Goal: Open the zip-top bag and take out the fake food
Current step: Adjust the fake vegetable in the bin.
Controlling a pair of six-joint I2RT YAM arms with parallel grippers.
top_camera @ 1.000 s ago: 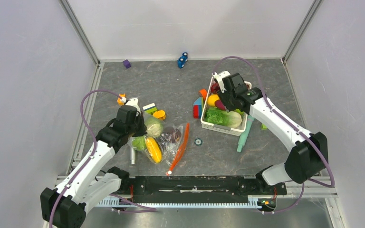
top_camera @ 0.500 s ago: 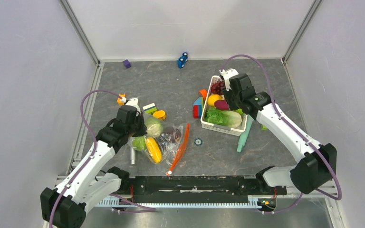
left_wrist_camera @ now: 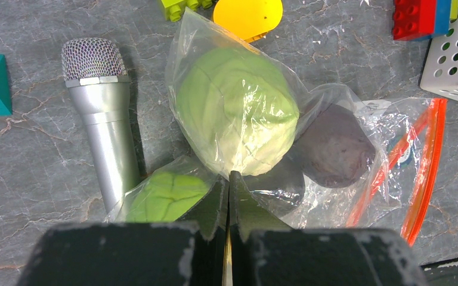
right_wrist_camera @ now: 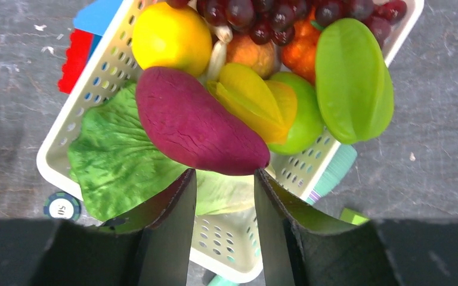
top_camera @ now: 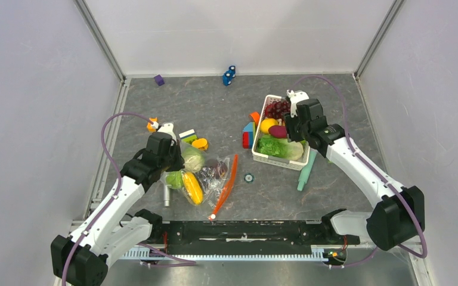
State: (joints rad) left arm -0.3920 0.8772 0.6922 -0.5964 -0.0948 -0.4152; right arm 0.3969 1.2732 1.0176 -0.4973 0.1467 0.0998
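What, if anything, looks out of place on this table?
A silver microphone lies flat beside the zip-top bag, an odd prop for this task. A poker chip sits alone near the white basket. Nothing looks spilled or damaged.

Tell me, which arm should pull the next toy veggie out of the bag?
Probably the right arm. The right pincer is open and empty over the white basket. The left pincer is shut on the zip-top bag, so it looks busy holding it.

Bright, even light; sharp views
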